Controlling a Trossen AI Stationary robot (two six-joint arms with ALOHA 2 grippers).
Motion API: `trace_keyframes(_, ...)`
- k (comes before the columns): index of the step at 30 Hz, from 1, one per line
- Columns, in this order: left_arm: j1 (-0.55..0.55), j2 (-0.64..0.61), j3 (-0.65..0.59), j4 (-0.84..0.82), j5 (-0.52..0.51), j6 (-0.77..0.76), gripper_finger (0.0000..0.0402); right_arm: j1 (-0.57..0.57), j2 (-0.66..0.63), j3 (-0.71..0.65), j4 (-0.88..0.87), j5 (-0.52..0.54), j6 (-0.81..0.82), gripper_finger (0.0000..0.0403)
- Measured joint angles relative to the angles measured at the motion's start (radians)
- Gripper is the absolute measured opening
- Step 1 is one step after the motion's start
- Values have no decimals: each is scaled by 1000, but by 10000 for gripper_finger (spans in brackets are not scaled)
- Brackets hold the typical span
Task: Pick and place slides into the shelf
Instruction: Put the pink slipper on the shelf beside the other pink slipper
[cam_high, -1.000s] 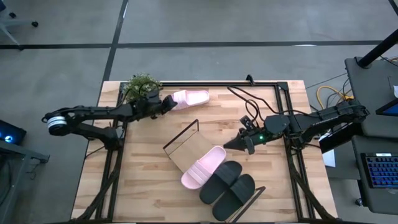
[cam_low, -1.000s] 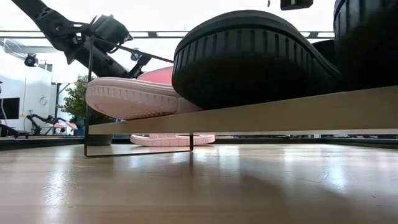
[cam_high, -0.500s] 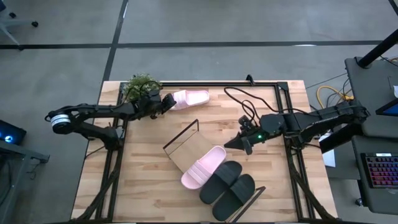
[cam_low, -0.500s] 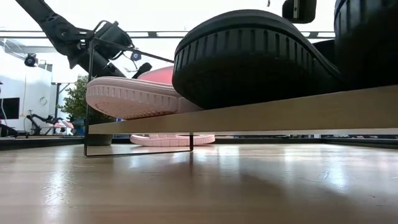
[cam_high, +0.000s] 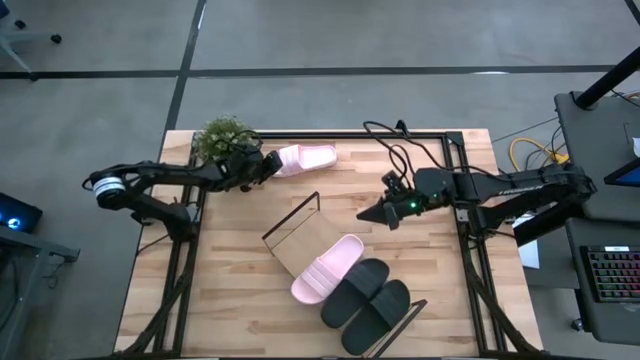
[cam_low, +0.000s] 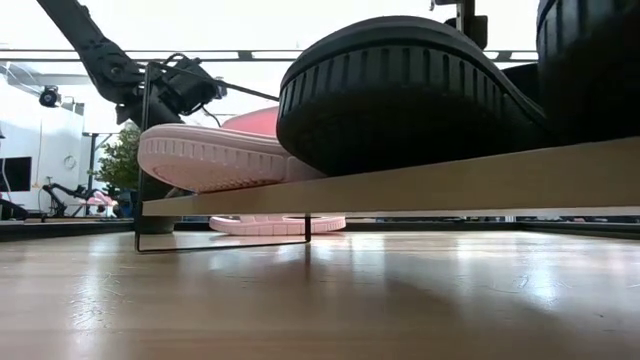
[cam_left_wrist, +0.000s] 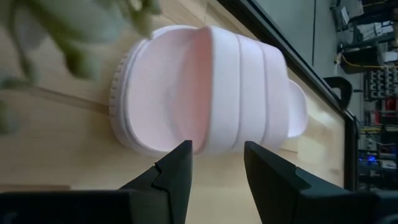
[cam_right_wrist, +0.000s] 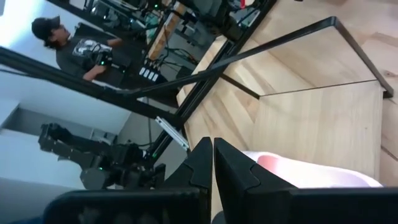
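One pale pink slide (cam_high: 308, 158) lies flat on its sole at the table's far side, its strap (cam_left_wrist: 239, 93) showing in the left wrist view. My left gripper (cam_high: 266, 165) is open just left of it, slanting down, its fingers (cam_left_wrist: 178, 168) short of the toe end. I see no touch. The shelf (cam_high: 300, 240) lies slanted mid-table. On its board rest another pink slide (cam_high: 327, 268) and two black slides (cam_high: 367, 300). My right gripper (cam_high: 372, 214) is shut and hovers right of the shelf's wire end, holding nothing.
A small potted plant (cam_high: 225, 138) stands at the far left corner, right behind my left gripper. A black frame (cam_high: 440, 135) runs along the table's far and right edges. Bare wood lies at the near left. A person (cam_right_wrist: 74, 50) stands in the room beyond.
My left gripper has sunk toward the table beside the pink slide at the far side, staying open. My right gripper, still shut, has swung toward the table's far edge, away from the slides on the shelf. No slide has moved.
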Motion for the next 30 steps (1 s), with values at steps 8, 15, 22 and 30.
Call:
trace_keyframes(8, 27, 45, 2, 75, 0, 21, 130, -13, 0, 0, 45, 1, 32, 9)
trace_keyframes(15, 34, 99, 16, 138, 13, 20, 130, -16, 0, 0, 52, 3, 40, 9)
trace_keyframes(22, 35, 142, 30, 156, 47, 22, 130, -16, 0, 0, 55, 4, 47, 9)
trace_keyframes(30, 41, 149, 30, 209, 49, 26, 130, -16, 0, 0, 77, 5, 46, 9)
